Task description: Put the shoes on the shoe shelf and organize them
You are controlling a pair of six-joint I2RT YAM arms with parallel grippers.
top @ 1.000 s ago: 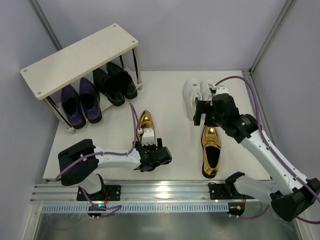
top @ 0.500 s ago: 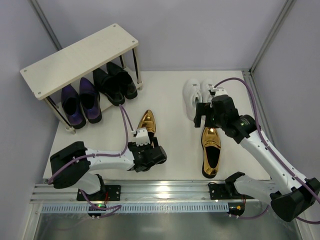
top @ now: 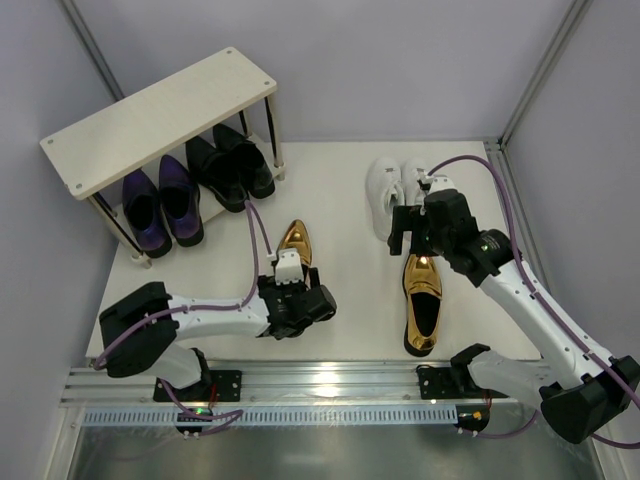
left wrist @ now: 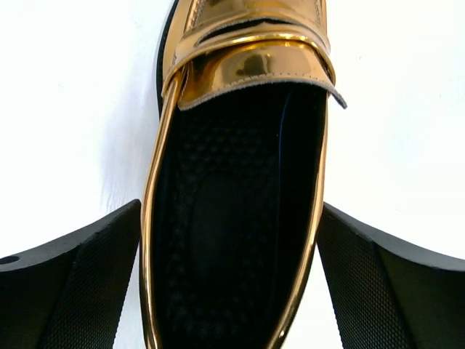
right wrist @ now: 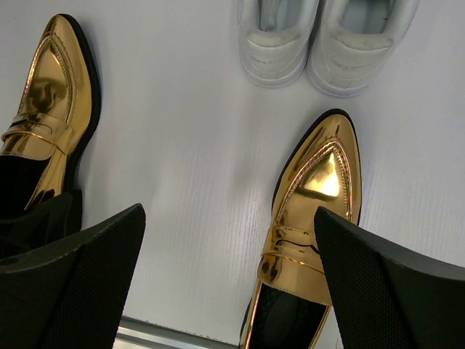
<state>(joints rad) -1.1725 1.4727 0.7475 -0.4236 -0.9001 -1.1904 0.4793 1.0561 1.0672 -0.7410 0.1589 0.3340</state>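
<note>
One gold loafer [top: 293, 242] lies on the table, toe pointing away. My left gripper [top: 292, 285] is open over its heel end, a finger on each side of the dark insole [left wrist: 240, 218], with slivers of table showing between pads and shoe. The other gold loafer [top: 423, 300] lies to the right. My right gripper [top: 410, 235] hangs open above its toe [right wrist: 320, 174], holding nothing. White sneakers [top: 395, 185] stand side by side just beyond. On the lower tier of the shoe shelf [top: 160, 115] sit the purple shoes [top: 160, 208] and black shoes [top: 230, 165].
The shelf's top board is bare. A metal rail [top: 320, 385] runs along the near table edge in front of both arm bases. Grey walls close in the table on the left, back and right.
My left gripper has risen slightly over the loafer's heel, and its jaws have widened. The right arm has barely moved.
</note>
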